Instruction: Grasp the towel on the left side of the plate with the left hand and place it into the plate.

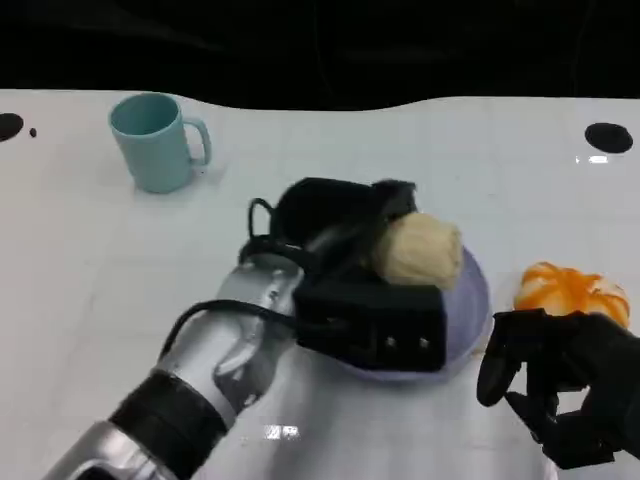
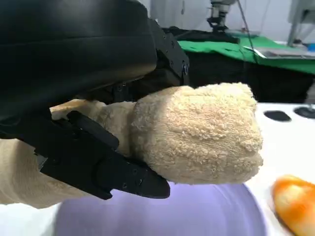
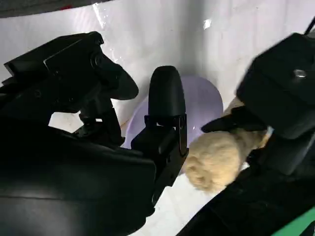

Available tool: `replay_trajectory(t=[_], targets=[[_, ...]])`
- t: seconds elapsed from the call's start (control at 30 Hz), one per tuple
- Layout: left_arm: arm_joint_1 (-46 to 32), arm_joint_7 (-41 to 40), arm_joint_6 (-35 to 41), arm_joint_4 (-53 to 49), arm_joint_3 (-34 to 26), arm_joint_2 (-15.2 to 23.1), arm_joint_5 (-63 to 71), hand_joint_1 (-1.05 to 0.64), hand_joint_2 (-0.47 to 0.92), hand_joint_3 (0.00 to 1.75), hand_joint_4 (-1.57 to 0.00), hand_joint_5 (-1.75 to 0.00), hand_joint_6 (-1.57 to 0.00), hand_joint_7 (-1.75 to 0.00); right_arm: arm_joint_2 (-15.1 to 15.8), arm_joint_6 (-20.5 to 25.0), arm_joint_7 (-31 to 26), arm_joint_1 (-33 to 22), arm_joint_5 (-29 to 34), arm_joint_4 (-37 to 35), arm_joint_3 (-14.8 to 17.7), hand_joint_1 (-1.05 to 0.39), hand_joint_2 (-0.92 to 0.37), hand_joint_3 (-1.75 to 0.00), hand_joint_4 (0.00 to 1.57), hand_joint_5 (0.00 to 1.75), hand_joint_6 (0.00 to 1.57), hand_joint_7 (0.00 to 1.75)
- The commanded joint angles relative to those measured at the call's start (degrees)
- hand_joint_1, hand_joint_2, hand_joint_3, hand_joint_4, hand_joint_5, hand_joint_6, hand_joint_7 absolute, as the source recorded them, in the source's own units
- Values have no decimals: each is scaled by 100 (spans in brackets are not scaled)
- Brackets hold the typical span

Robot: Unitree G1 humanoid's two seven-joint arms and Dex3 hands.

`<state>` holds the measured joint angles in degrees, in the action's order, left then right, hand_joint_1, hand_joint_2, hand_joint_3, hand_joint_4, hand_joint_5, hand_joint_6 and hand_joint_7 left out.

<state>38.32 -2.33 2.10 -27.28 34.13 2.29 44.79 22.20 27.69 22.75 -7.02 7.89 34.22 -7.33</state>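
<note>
The towel — a cream, rolled bundle of terry cloth — is clamped in the left hand, whose black fingers are wrapped around its near part while the rounded free end sticks out to the right. In the left wrist view the bundle is seen above the lavender plate, and a bare part of the plate shows under it; whether the towel already touches the plate surface cannot be told. In the head view the towel sits over the far half of the plate, a little to the right of the middle.

The step in hand is judged to be the placing: the grasp is done and the towel has been brought over the plate, but the release is not yet made. For the next move, a small lowering is probably called for (so that the bundle does not drop and roll over the rim), then the fingers are to be opened and the hand drawn away to the left.

The right hand is seen at the near right, beside the plate, with its fingers apart and nothing held. An orange object lies just right of the plate, and a teal mug stands well apart at the far left of the white table.
</note>
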Motion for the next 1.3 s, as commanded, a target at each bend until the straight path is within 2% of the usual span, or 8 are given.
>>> replay_trajectory(t=[0.03,0.17,0.23,0.33,0.4,0.9,1.13,1.3], targets=[[100,396,28,-76,18,-24,-100,-28,91,23,-74,-168,-87,-67,53,7,1,-56,-61,49,71,3,-58,-107,73,175,69,146],[93,665,24,-46,54,36,-86,-28,92,23,-72,-165,-88,-60,67,-10,0,-60,-57,61,68,3,-58,-107,73,175,69,146],[90,1004,61,27,138,142,-30,-39,92,14,-52,-89,-62,-23,78,-16,9,-59,-59,76,73,2,-58,-107,73,175,69,145],[17,1284,114,280,170,289,24,-55,92,10,-40,-42,-43,-3,94,-52,18,-37,-57,36,74,2,-58,-107,73,175,69,145],[-11,1381,138,397,170,337,30,-61,92,10,-36,-34,-36,-1,99,-53,17,-29,-54,21,69,2,-57,-107,73,175,69,145],[-217,2036,201,1368,-15,750,-131,-72,92,7,-26,-28,-25,0,140,-42,6,-22,19,20,7,2,-57,-107,73,175,69,144],[-971,2910,531,2700,-1053,1141,-1520,-48,92,16,-49,-42,-49,-10,62,-10,-33,16,7,-41,-44,1,-58,-107,72,175,68,144],[-1484,3503,1065,3627,-1703,1426,-2467,-31,92,26,-76,-77,-85,-15,21,-48,-44,41,-45,-90,-22,3,-58,-106,73,175,69,145]])
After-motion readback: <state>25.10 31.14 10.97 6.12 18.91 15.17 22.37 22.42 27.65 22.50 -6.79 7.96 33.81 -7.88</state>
